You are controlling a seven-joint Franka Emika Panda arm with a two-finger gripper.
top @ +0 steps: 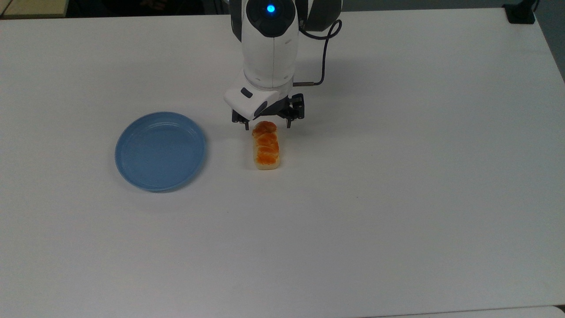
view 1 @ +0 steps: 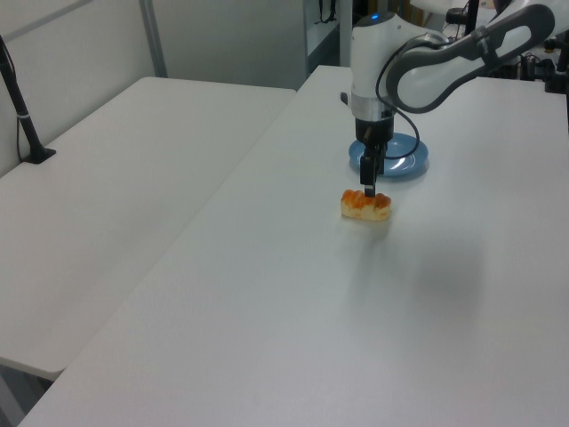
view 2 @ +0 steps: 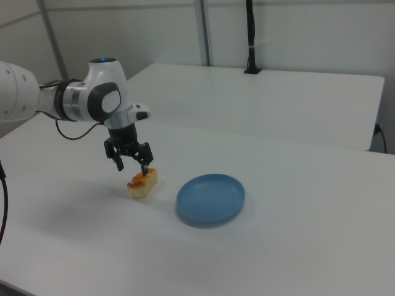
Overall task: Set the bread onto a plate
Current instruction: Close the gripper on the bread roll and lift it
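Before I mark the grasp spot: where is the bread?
In the top view the bread lies on the white table, right of the blue plate and apart from it, its far end just under the open claw.
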